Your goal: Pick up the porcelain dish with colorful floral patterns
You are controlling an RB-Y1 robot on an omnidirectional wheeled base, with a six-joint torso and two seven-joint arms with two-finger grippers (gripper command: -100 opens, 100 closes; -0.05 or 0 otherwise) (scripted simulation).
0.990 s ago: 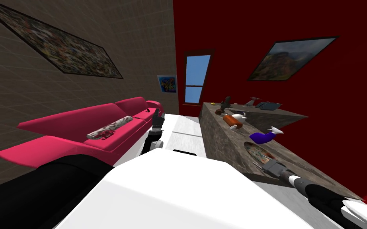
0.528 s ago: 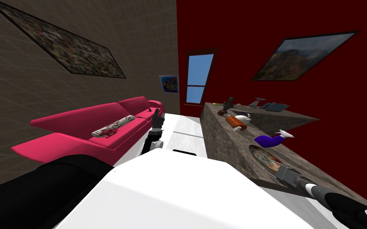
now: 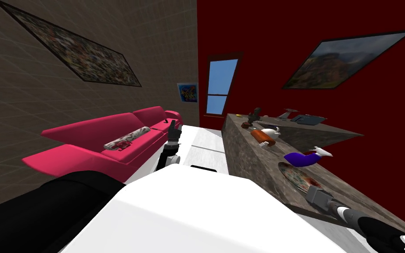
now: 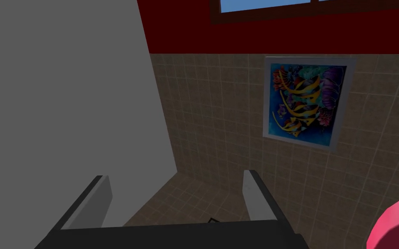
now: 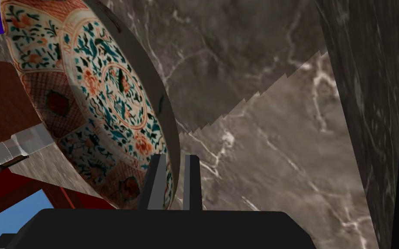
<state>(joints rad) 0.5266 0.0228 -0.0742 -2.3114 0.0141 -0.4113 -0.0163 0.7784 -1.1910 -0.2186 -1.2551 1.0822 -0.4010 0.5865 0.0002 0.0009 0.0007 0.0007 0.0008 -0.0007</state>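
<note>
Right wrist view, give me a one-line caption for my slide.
Right gripper shut on the floral dish's rim, brown marbled counter behind.

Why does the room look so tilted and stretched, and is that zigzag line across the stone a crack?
Head view: the very wide lens, rolled, slants the sofa and counter alike. Right wrist view: the saw-toothed line beside the dish looks like a rendered shadow's edge, not a crack.

Home living room: pink sofa (image 3: pixel 109 145) beside the left gripper (image 3: pixel 171 126), framed paintings (image 3: pixel 74 52) and a window (image 3: pixel 220 88) beyond it, a stone counter (image 3: pixel 245 158) with a floral dish (image 5: pixel 107 95) at the right gripper (image 5: pixel 175 162).
</note>
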